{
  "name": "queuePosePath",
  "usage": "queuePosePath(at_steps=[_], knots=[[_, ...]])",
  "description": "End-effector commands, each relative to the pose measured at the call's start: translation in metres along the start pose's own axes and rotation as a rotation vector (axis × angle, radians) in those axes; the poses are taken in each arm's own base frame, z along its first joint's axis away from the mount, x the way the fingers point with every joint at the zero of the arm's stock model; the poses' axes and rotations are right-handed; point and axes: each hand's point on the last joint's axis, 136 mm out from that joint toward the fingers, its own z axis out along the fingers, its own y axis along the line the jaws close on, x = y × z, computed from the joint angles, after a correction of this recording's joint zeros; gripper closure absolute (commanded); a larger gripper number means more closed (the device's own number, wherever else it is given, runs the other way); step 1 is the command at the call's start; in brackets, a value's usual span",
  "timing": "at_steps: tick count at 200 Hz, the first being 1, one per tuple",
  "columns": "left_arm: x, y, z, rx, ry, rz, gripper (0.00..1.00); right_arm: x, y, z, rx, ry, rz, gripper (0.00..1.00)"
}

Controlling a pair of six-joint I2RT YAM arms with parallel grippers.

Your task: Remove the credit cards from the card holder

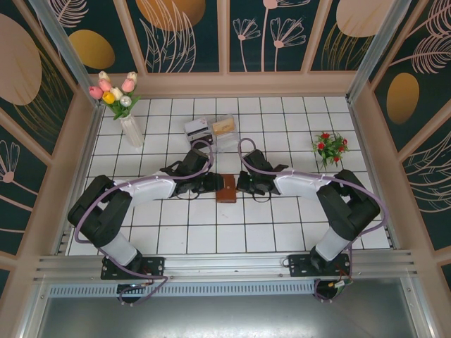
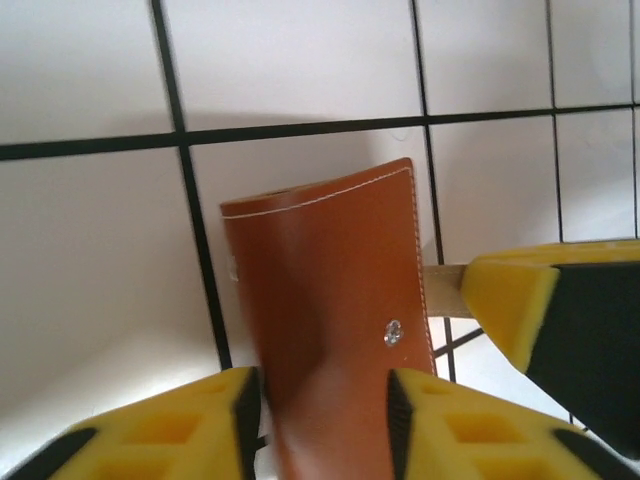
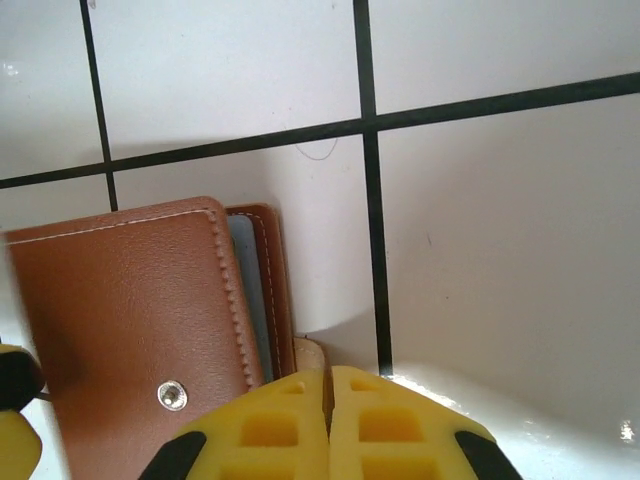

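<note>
A white tiled table [image 1: 282, 232] carries two black arms reaching inward to meet at its centre, where a folded brown card holder [image 1: 226, 189] sits between them. The left gripper [image 2: 322, 390] is opening around the holder's sides. The right gripper [image 3: 328, 385] is clenched on the pale closing strap poking from the holder.

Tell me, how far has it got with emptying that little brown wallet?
Early. The left end effector is opening around the card holder, which lies slightly open. The right end effector pinches the holder's pale closing strap at its side. No card lies free yet; all remain to extract.
</note>
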Motion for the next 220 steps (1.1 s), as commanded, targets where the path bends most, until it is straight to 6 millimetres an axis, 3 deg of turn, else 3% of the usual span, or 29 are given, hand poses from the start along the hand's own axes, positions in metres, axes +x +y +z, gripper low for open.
queuePosePath(at_steps=[1, 29, 66, 88, 160, 220], knots=[[-0.015, 0.010, -0.010, -0.052, -0.050, -0.050, 0.52, -0.017, 0.011, -0.011, -0.026, -0.054, -0.048, 0.99], [-0.034, 0.022, -0.034, -0.061, -0.142, -0.114, 0.34, -0.023, 0.022, -0.027, -0.062, -0.068, -0.126, 0.98], [-0.047, 0.032, -0.058, -0.043, -0.227, -0.178, 0.02, -0.027, 0.068, -0.055, -0.291, -0.061, -0.200, 0.97], [-0.045, 0.035, -0.058, -0.031, -0.222, -0.195, 0.01, -0.024, 0.086, -0.063, -0.396, -0.045, -0.207, 0.97], [-0.044, 0.034, -0.057, -0.002, -0.220, -0.219, 0.04, -0.022, 0.101, -0.061, -0.486, -0.013, -0.214, 0.97], [-0.031, 0.032, -0.043, 0.026, -0.140, -0.180, 0.20, -0.025, 0.089, -0.048, -0.419, -0.012, -0.192, 0.97]])
